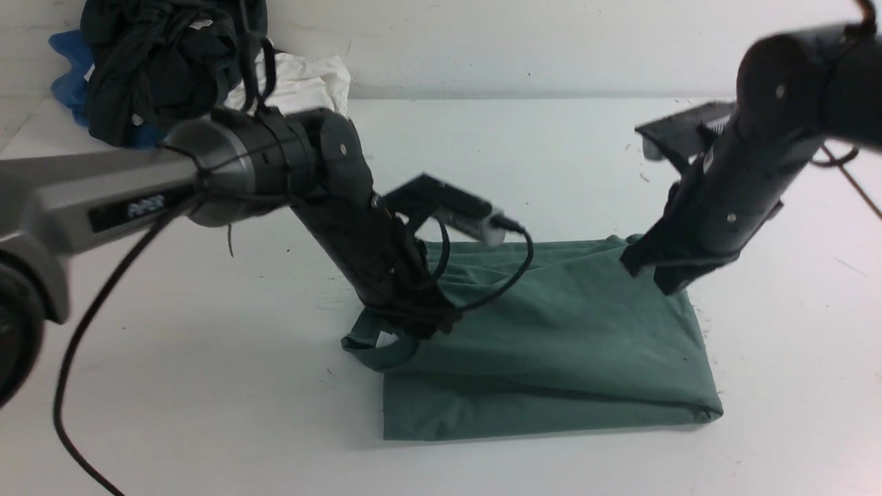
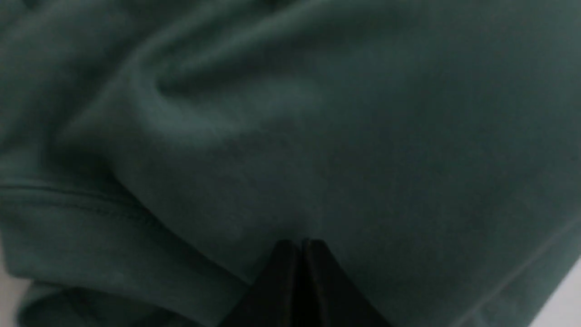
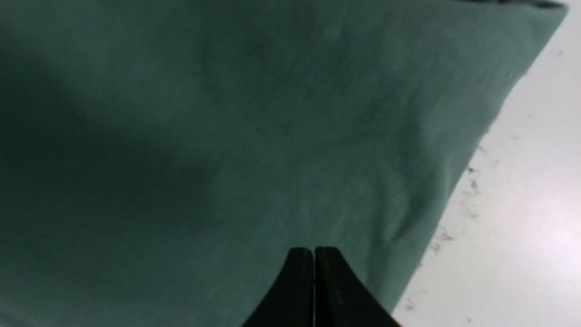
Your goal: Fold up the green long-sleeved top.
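Two robot arms bear down on the green long-sleeved top, which lies as a compact, roughly rectangular bundle on the white tabletop in front of the robot, its ribbed neck opening looping out at the robot's left. The left tool sits low at that collar end with its jaws drawn together, the tips against the cloth; no fabric is caught between them. The right tool, over the far corner on the robot's right, also has its jaws closed flat together and appears to hold nothing, the tips well above the fabric beside the bare tabletop. A heap of dark, white and blue garments rests well apart at the back left corner. Judging by the tidy outline, with no sleeves trailing out, the folding looks largely done, and the step in hand seems to be pressing or smoothing the bundle rather than lifting it. A sagging crease runs along the near edge, so the next move probably calls for either a flattening stroke across the top layer or a clean withdrawal upward, without dragging the loose collar or undoing the fold.
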Robot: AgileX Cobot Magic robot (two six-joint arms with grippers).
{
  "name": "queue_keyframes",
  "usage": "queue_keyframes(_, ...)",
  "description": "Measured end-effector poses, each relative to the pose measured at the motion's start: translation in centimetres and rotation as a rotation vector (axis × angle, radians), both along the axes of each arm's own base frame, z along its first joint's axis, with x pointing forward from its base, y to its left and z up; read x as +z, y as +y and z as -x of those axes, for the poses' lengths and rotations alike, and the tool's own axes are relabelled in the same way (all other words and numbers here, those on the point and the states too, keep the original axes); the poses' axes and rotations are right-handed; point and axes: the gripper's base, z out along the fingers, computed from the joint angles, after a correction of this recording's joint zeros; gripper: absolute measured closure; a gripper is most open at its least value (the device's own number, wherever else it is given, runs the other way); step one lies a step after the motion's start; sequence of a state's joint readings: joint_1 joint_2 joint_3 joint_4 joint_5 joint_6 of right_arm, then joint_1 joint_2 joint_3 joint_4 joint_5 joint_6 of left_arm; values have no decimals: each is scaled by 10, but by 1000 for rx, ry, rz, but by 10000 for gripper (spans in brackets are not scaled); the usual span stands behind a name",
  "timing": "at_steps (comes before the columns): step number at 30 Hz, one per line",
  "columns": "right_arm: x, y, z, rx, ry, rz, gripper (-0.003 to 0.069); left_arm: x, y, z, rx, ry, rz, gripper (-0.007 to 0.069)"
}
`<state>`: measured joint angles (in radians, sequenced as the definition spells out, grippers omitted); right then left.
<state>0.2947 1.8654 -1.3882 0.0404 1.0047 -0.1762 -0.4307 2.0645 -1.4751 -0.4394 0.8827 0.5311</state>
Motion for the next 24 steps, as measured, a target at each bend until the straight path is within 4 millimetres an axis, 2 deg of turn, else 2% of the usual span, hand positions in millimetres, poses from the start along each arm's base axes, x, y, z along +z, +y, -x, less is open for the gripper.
queue_keyframes(1,-14,0,1,-8,3,-10,669,-10,0,-1,-1,27,-11,631)
queue_keyframes(3,-40,2,3,-23,11,-27,671,-14,1,-3,6,53,-6,631)
queue_keyframes(4,-40,2,3,-24,11,-29,671,-14,2,-4,6,56,-7,631)
queue_keyframes(5,-60,7,4,-26,20,-36,672,-17,3,-5,11,71,-4,631)
queue_keyframes(10,-66,20,3,5,-20,-48,672,-18,8,-10,22,85,-5,631)
queue_keyframes(15,-60,35,2,37,-70,-70,672,-10,29,-21,47,116,-11,631)
queue_keyframes(16,-53,40,3,36,-75,-89,672,-2,40,-24,53,123,-17,631)
queue_keyframes(17,-52,40,4,37,-77,-90,672,-2,42,-25,54,126,-19,631)
queue_keyframes(19,-22,41,7,43,-134,-116,673,31,60,-27,69,93,-6,631)
queue_keyframes(21,16,38,12,52,-230,-143,673,73,71,-23,80,13,19,631)
queue_keyframes(22,49,34,20,56,-318,-172,673,105,75,-14,81,-62,42,631)
queue_keyframes(23,64,32,24,59,-357,-182,673,127,77,-6,79,-113,54,631)
queue_keyframes(24,87,28,34,63,-419,-200,673,148,81,4,80,-159,63,631)
